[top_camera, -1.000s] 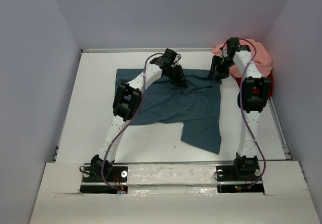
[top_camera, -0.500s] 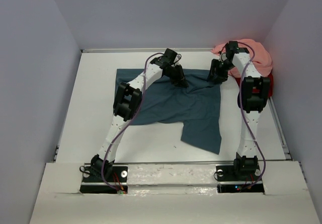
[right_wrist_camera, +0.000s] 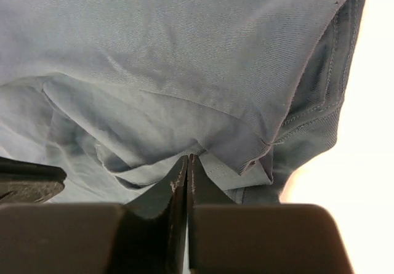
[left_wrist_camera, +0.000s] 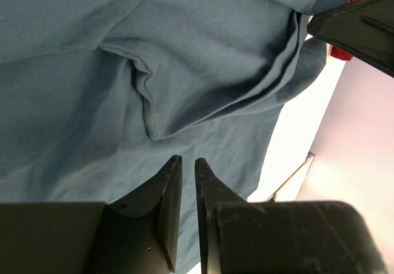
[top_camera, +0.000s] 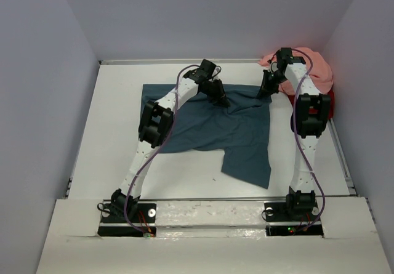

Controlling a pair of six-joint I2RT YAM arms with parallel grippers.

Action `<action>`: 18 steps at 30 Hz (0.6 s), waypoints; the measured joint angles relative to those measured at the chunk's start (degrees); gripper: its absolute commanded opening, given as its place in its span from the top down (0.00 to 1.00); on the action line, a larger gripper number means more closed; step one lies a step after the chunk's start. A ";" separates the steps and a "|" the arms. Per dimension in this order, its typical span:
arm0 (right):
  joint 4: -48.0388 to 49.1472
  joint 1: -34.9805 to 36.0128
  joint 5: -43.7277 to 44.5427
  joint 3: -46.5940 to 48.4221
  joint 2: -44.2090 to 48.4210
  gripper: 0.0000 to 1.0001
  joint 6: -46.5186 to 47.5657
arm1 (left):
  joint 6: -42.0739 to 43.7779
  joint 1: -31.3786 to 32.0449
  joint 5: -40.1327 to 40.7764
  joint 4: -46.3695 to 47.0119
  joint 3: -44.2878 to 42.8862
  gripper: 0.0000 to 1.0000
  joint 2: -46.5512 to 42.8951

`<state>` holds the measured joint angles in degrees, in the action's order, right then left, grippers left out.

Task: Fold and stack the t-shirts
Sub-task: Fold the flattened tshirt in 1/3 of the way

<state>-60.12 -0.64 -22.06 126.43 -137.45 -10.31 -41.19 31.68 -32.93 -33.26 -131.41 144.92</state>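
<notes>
Pinches a hemmed fold of the dark teal-blue shirt in the right gripper, jaws pressed flat together with no gap to see. Grips at the shirt's far right corner, just left of the heap of cloth at the far right of the table.

Sets the left gripper tips-down over the same shirt, near the middle of its far edge, jaws only a thin slit apart. Cannot tell whether any cloth sits in that slit; shows plain blue fabric past the tips and a small creased flap a little beyond. Gathers creases toward that gripper in the overhead view.

Leaves the teal shirt spread open on the white table between the two arms, unfolded, far edge fairly straight, near edge uneven, one tongue of cloth reaching toward the near right.

Bunches the salmon pink shirt crumpled in the far right corner, touching the red shirt just nearer, seen only as a strip beside the right arm.
</notes>
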 measured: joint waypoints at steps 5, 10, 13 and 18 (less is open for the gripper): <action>-0.33 0.00 -0.04 0.28 0.00 1.00 0.07 | -0.02 -0.22 0.00 -0.04 -0.42 0.76 0.74; -0.83 0.00 -0.07 0.28 0.00 0.77 -0.02 | -0.02 -0.35 0.00 -0.17 -0.74 0.76 0.90; -0.96 0.00 -0.50 0.24 0.00 0.53 0.26 | -0.02 -0.39 -0.02 -0.15 -1.03 0.76 0.90; -0.92 0.42 -1.25 0.09 0.00 0.46 0.20 | -0.02 -0.42 0.00 -0.20 -1.05 0.76 0.90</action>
<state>-61.04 -0.23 -23.31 126.52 -137.45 -10.11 -41.21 31.27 -32.93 -33.45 -132.46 145.82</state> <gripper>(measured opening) 0.519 0.241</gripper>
